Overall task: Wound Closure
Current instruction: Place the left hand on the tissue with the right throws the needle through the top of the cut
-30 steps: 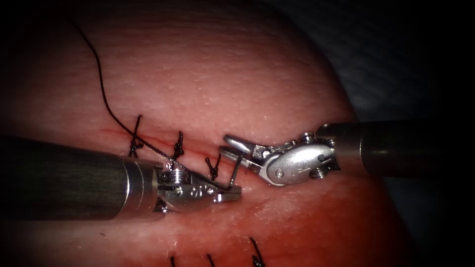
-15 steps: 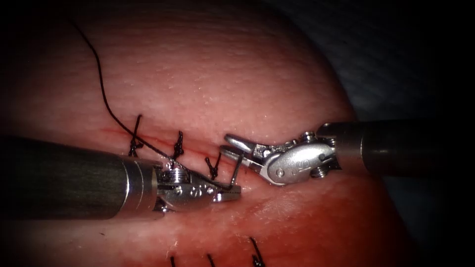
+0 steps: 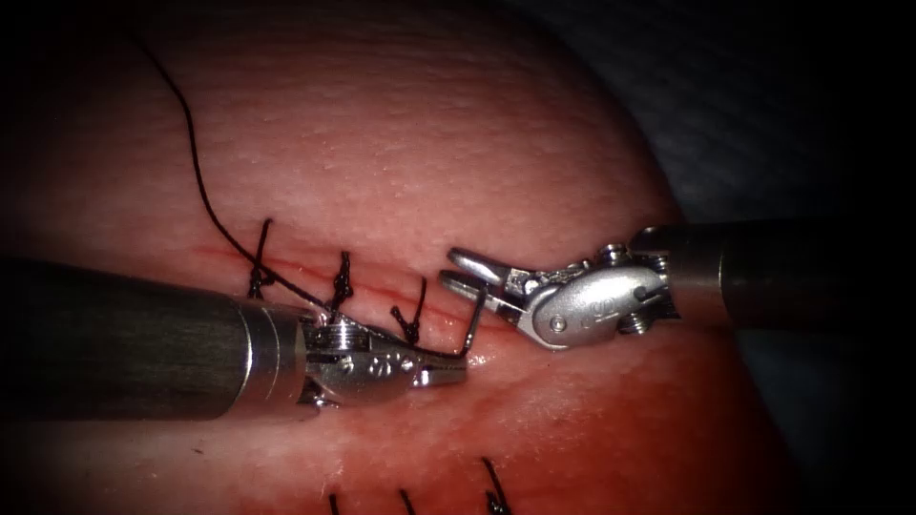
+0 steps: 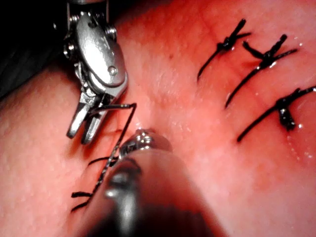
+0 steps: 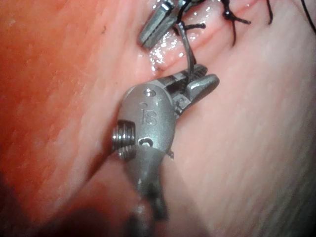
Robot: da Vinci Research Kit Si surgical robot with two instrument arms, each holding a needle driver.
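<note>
Endoscope view first. The tissue bulges up in the middle, and the cut runs across it as a thin red line, crossed by three dark stitches. The left tool comes in low from the left, its fingers closed but empty beside one end of the needle just below the cut. The needle rises from there as a thin bent wire to the right tool, which reaches in from the right, its fingers grasping the needle's upper part. So only the right tool has hold of the needle, and it stands clear above the surface; I cannot tell whether its lower end touches the tissue. The thread trails from the stitches up and away to the upper left. Red fluid glistens beside the left tool's tip.

Left wrist view. The right tool hangs over the tissue, with the needle caught between its fingers and bending down towards the left tool's blurred shaft. Three knotted stitches lie well apart from it.

Right wrist view. The right tool grips the needle crosswise, near the fingers' tips. The needle curves on to the left tool, close above the wet, shiny cut.
</note>
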